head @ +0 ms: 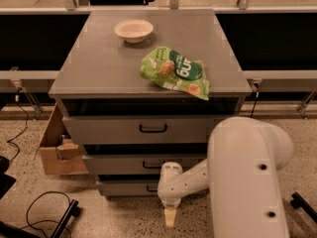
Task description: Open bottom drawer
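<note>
Facing a grey metal cabinet [148, 58] with three flat drawer fronts, the camera looks down on its top and front. On the cabinet's top a shallow cream bowl [133, 30] stands near the back edge, and a crumpled green snack bag [174, 72] lies toward the front right, its corner overhanging the front edge.

Lowest in the cabinet is the bottom drawer [124, 187] — the shallowest grey front, just above the speckled floor [124, 219], with a small black loop handle [151, 188] at its middle. A dark band separates it from the mid-sized drawer front [119, 164] above; the tallest drawer front [109, 129] sits beneath the cabinet's top.

At the cabinet's lower right a bulky white robot arm [247, 177] reaches in toward the left. Its tan-tipped gripper [170, 216] points down at the floor, in front of the cabinet and just right of the bottom drawer's handle — lower than the handle and grasping nothing visible; whether it is released or clenched cannot be told.

Against the cabinet's left side leans an open brown cardboard box [54, 150]. Black cables [42, 209] loop on the floor to the cabinet's lower left.
</note>
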`<state>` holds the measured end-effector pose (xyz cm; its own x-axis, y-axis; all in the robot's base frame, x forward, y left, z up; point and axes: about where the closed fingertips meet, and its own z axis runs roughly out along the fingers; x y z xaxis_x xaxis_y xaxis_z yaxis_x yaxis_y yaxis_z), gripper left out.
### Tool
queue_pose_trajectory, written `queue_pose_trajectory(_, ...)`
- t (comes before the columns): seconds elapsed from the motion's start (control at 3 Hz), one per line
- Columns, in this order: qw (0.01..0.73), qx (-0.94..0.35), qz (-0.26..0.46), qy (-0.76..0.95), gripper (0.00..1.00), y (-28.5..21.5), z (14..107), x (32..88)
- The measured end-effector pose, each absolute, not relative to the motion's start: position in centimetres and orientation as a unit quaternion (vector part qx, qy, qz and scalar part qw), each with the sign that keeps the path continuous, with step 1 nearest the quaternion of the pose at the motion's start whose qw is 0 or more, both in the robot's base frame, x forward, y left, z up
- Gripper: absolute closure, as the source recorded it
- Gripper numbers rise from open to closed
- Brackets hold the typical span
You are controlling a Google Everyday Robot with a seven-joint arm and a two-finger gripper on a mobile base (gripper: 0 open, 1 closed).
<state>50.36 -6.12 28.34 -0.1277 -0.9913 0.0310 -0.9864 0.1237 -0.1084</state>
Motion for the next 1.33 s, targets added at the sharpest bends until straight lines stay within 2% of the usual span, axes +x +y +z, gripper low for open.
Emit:
queue_pose_trajectory(0.33,0.001,-0.672,-0.064,0.738,0.00,-8.0,23.3,52.4)
queue_pose_trajectory(0.67,0.000,-0.672,-0.067,0.737,0.00,-8.0,23.0,52.3)
queue_pose_trajectory(1.33,0.049,-0.666,-0.074,0.741,0.00,-10.6,20.8,54.1)
